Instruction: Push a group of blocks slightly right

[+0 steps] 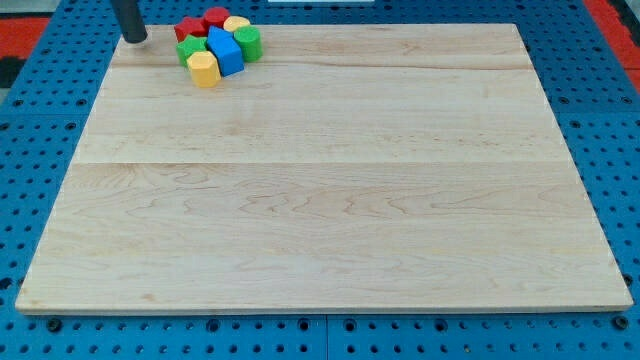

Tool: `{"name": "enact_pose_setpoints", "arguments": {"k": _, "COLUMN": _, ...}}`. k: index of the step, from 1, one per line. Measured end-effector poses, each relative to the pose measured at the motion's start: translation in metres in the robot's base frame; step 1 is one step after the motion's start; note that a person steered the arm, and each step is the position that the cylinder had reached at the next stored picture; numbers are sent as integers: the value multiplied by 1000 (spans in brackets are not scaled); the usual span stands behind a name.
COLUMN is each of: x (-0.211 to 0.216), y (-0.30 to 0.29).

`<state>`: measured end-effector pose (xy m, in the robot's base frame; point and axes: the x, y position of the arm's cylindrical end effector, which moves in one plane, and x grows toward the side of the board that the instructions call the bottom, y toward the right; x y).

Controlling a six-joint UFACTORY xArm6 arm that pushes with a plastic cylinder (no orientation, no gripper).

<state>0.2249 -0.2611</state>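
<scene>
A tight group of blocks sits at the top left of the wooden board [330, 200]. It holds two red blocks [188, 29] [216, 17], a yellow block [236, 24] at the back, a green cylinder [248, 43] on the right, a green block [190, 49] on the left, two blue blocks [225, 51] in the middle and a yellow hexagonal block [203, 69] at the front. My tip [135, 39] rests on the board to the left of the group, a short gap from the left red block.
The board lies on a blue perforated table [40, 150]. A red area [25, 35] shows at the view's top left and top right corners. The group is close to the board's top edge.
</scene>
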Motion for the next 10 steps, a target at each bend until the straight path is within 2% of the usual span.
{"name": "enact_pose_setpoints", "arguments": {"k": 1, "x": 0, "y": 4}}
{"name": "enact_pose_setpoints", "arguments": {"k": 4, "x": 2, "y": 62}}
{"name": "enact_pose_setpoints", "arguments": {"k": 7, "x": 36, "y": 67}}
{"name": "enact_pose_setpoints", "arguments": {"k": 10, "x": 58, "y": 112}}
